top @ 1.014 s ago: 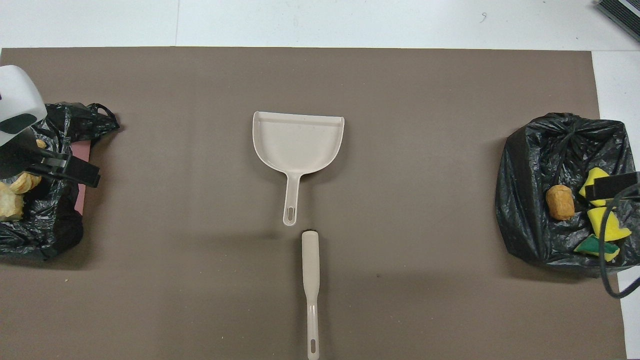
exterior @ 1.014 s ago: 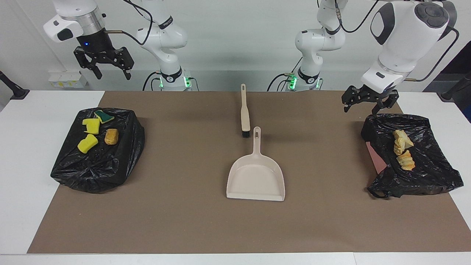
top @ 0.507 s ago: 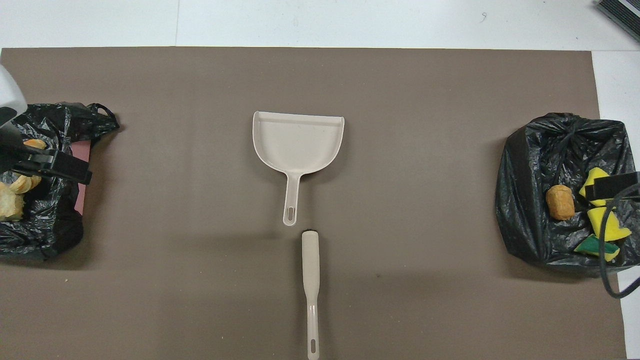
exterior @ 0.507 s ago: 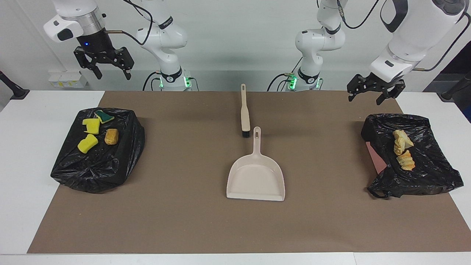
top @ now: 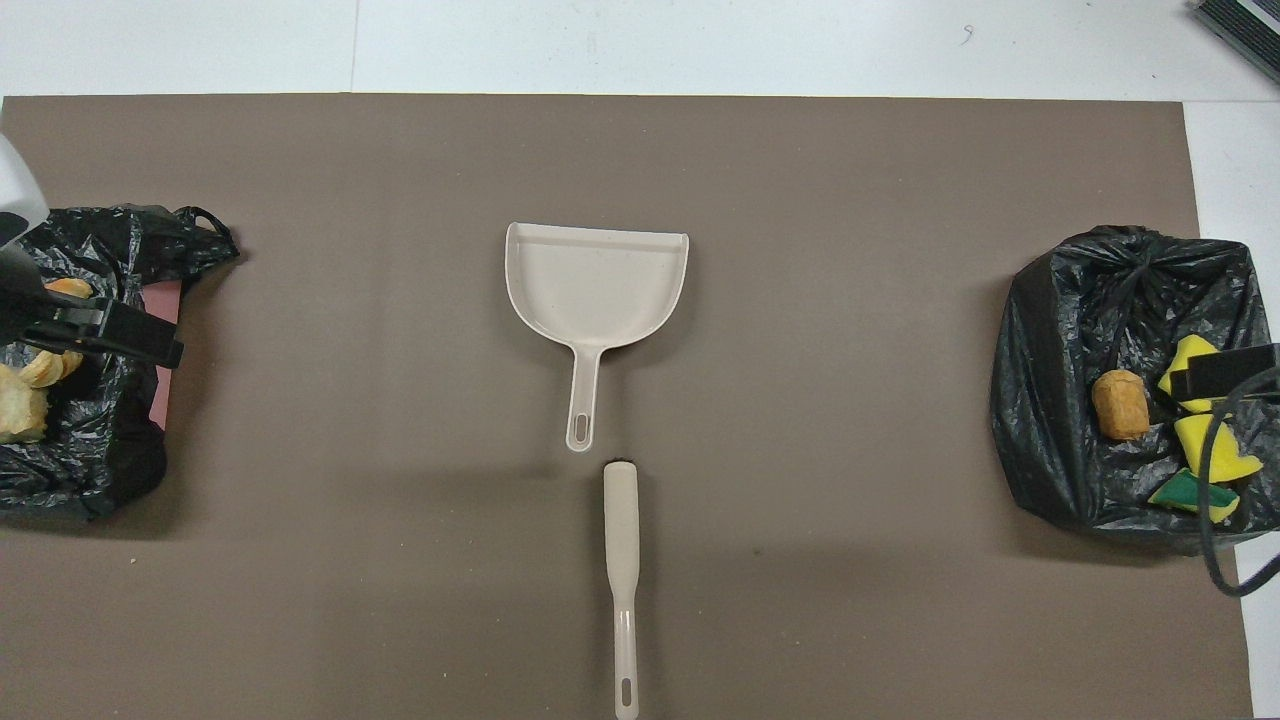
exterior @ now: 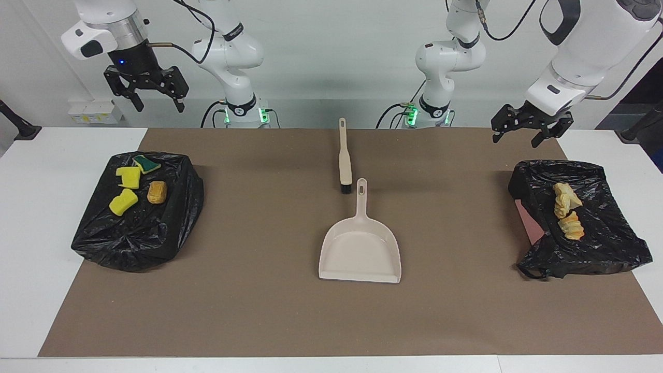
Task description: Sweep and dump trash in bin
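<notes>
The trash lies on two black bags. Yellow sponge bits [exterior: 123, 202] [top: 1210, 445], a green-backed one [exterior: 147, 165] and a golden-brown lump [exterior: 156, 192] [top: 1119, 404] rest on the bag [exterior: 134, 238] at the right arm's end. Pale yellow-tan chunks [exterior: 565, 207] [top: 20, 410] rest on the bag [exterior: 606, 243] at the left arm's end. My left gripper [exterior: 523, 135] [top: 90, 330] hangs open over that bag, holding nothing. High over the sponge bag, my right gripper [exterior: 159, 106] is open and holds nothing.
A beige dustpan [exterior: 360, 254] [top: 597, 285] lies mid-table on the brown mat [exterior: 259, 311], its handle toward the robots. The beige brush [exterior: 344, 166] [top: 621, 540] lies in line with it, nearer the robots. Something pink [exterior: 528, 220] shows under the chunk bag.
My left gripper is still high over the chunk bag. The right arm, dustpan, brush and trash have not moved.
</notes>
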Motion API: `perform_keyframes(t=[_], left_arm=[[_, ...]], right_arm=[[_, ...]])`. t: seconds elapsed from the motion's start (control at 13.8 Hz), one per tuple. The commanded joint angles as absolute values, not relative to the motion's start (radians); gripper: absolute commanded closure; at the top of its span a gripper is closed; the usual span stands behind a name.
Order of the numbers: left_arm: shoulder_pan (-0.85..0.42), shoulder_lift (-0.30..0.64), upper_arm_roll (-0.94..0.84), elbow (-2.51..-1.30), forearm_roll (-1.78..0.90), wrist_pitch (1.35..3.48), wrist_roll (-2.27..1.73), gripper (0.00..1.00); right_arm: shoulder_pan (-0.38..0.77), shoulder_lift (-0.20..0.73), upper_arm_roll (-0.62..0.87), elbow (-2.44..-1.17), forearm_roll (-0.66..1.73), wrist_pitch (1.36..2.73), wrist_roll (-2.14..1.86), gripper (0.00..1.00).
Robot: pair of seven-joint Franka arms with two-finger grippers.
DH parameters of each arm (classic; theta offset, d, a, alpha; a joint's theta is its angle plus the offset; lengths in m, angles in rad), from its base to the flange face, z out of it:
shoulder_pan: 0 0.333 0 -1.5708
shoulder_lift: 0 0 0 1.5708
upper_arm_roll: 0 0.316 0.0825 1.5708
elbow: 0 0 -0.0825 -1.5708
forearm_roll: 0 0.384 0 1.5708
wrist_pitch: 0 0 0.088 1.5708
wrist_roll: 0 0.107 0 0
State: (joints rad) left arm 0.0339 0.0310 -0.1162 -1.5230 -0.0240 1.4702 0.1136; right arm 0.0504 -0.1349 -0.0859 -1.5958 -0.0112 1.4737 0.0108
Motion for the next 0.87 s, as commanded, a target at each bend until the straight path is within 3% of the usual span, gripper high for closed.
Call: perform_keyframes(t=[0.0,0.8], left_arm=[[0.044,0.029,-0.123,-1.505,-0.034,1.442,0.101,0.0],[0.002,0.029,-0.075,-1.485,-0.023,1.401,0.097,0.0]], right_arm=[[0.044,-0.149,-0.084,-1.617,0.008,1.494,0.003,0.0],[0.044,-0.149,-0.084,-1.617,0.009,1.494,0.003,0.0]])
